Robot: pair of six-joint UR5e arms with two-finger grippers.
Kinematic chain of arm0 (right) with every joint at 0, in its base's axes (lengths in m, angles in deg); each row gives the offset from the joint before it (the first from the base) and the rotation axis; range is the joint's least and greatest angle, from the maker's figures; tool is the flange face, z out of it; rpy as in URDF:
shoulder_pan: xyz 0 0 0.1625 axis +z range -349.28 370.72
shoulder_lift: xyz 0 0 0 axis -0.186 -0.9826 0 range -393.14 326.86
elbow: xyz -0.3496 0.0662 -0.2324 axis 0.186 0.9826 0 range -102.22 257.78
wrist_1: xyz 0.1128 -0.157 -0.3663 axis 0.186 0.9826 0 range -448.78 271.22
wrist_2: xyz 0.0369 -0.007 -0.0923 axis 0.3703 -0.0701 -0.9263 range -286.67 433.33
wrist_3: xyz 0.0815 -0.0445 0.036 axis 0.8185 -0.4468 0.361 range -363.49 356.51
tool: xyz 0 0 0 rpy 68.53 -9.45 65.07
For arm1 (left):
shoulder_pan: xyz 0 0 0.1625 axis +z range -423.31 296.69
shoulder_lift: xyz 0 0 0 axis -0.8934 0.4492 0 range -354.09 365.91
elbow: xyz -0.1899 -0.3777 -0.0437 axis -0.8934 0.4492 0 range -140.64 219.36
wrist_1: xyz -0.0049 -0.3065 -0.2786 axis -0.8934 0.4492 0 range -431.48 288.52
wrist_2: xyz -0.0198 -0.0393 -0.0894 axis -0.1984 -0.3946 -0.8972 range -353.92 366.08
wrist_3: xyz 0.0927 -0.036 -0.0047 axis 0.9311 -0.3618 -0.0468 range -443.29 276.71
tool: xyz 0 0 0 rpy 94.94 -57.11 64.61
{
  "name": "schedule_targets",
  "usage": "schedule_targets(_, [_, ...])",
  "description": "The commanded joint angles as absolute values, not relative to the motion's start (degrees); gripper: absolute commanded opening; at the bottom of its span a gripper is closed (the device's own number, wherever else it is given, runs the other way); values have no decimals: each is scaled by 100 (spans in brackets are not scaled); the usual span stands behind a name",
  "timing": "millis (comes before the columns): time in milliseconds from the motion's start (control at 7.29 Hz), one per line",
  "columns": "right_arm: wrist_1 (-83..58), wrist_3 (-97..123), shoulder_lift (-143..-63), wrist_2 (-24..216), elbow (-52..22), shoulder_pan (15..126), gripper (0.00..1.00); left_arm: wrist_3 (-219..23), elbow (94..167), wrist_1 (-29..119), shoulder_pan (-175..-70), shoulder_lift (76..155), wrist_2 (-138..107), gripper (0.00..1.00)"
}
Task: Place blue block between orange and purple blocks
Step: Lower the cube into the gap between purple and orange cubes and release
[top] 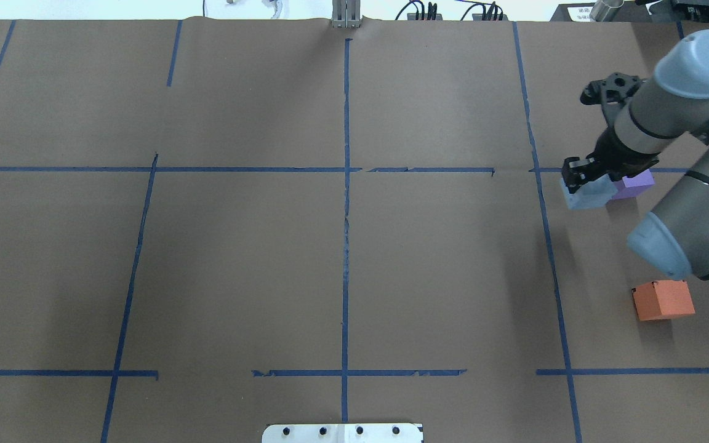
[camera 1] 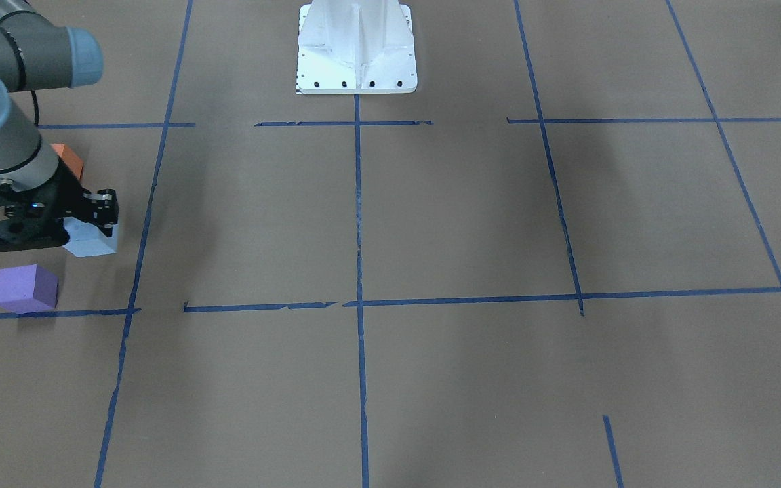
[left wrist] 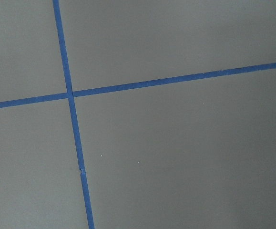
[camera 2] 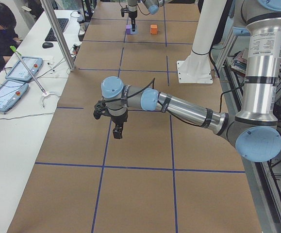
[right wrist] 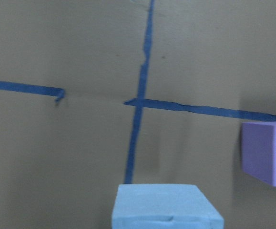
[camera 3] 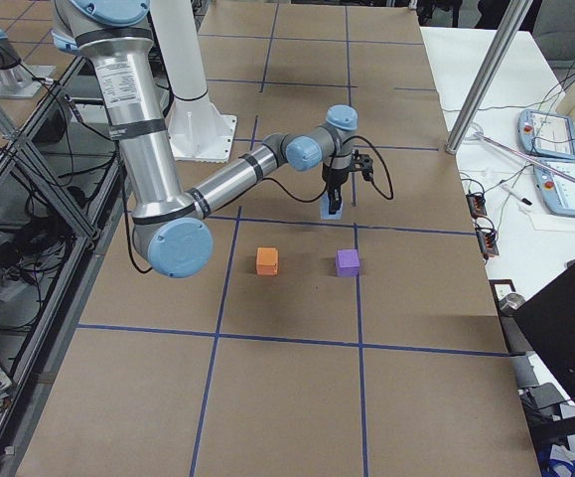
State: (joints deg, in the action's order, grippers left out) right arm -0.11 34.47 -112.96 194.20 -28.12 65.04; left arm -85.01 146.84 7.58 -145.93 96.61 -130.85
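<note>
No text, number or brand can be read anywhere.

- Left-arm label (camera 2: 263, 46): printed strip on the upright tube of my left arm, well back from and above my left gripper (camera 2: 117, 134). The print is too small to read.
- Right-arm label (camera 3: 120, 72): the same kind of strip on my right arm's tube, well behind my right gripper (camera 3: 333, 204). Unreadable.
- White card (top: 578, 11): past the table's far edge, beyond my right gripper. It has dark marks, but they are blurred.
- Tablet screens (camera 2: 23, 68): on the side bench, well off to the side of my left gripper. Nothing legible.

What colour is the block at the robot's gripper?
The block is light blue, clearest in the right wrist-mounted view.
</note>
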Motion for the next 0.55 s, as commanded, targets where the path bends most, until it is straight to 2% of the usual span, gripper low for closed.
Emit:
schedule_targets(0, [-1237, 3334, -12530, 19594, -2804, 6784, 24, -8505, 14685, 763, -14592, 9661, -13086, 100])
schedule_targets(137, [-1597, 3360, -12830, 19603, -2769, 6776, 24, -8505, 14685, 763, -14592, 9661, -13086, 100])
schedule_targets(412, [-2063, 3823, -12816, 19585, -2385, 6741, 25, -8505, 14693, 763, -14592, 9670, -13086, 100])
